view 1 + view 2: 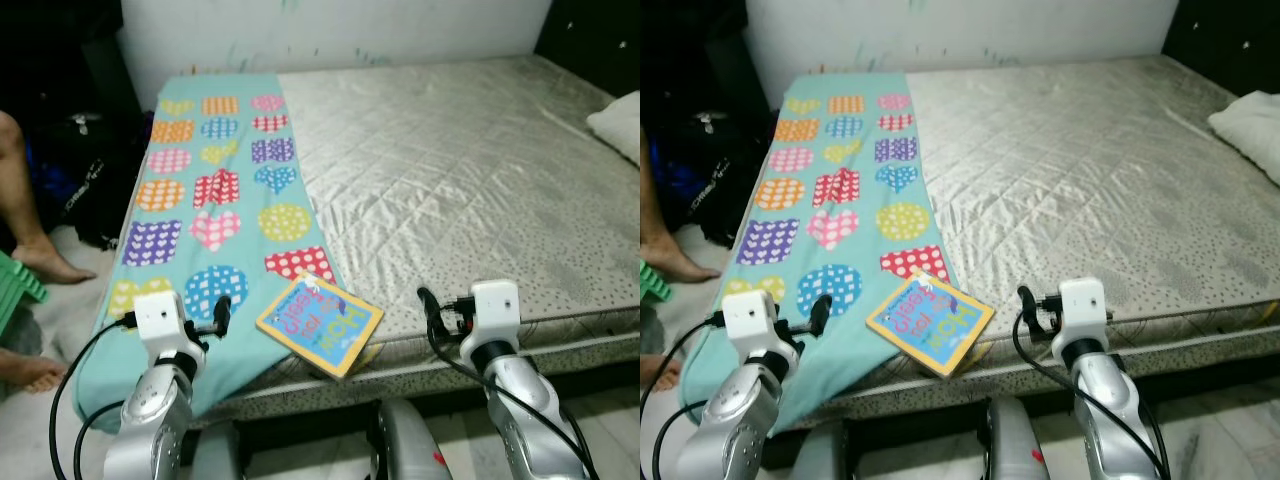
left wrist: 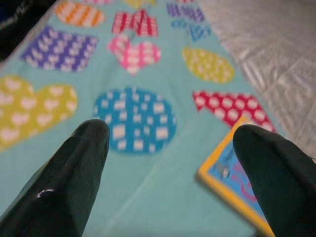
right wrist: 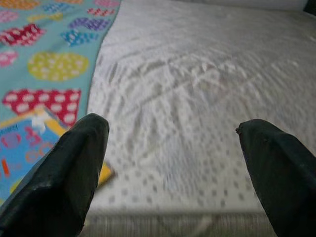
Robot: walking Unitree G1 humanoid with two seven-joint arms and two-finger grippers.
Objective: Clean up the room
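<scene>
You face the bed (image 1: 450,180) with both grippers raised at its near edge.

A teal heart-patterned blanket (image 1: 215,200) covers the bed's left strip; the book (image 1: 319,324) lies on the near edge, partly on that blanket (one corner overhangs). It sits between your left gripper (image 2: 170,148) and right gripper (image 3: 173,148), nearer the left, untouched; both have fingers spread wide, holding nothing.

book (image 1: 319,324) on bed (image 1: 470,170) edge, blanket (image 1: 215,200) left

text — large coloured lettering on yellow-bordered blue children's book (image 1: 320,324) at bed edge | seen upside down, too blurred to read
</scene>
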